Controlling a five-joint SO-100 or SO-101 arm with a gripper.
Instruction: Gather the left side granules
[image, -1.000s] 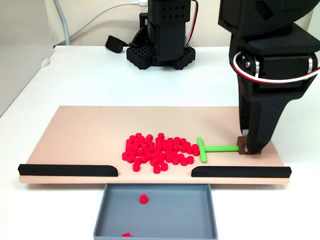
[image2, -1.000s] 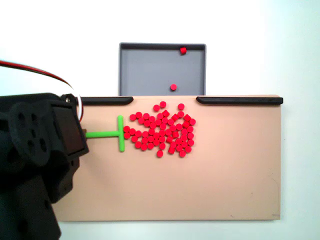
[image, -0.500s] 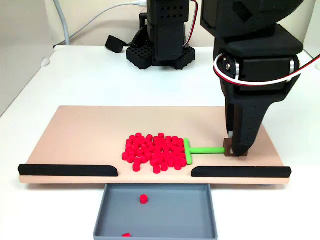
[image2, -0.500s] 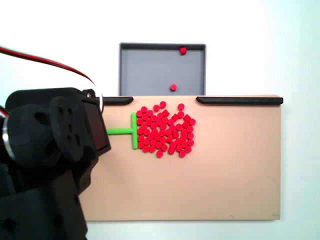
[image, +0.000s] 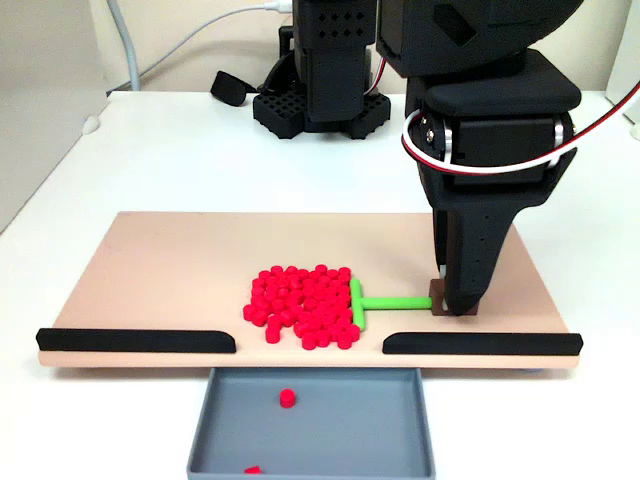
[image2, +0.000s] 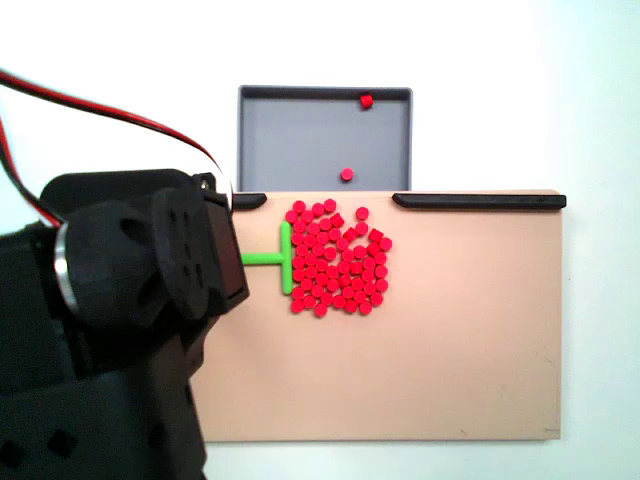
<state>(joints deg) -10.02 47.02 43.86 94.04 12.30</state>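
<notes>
So the gripper (image: 452, 303) is clamped on the small brown block at the end of the green pusher (image: 372, 301), down on the tan board (image: 160, 270). The pusher's crossbar is pressed right up against the right edge of the granules (image: 298, 305), which sit in one tight red pile near the middle of the board, close to the gap between the two black rails. A couple of stray pellets lie in the grey tray (image: 330, 425) at the near edge.
</notes>
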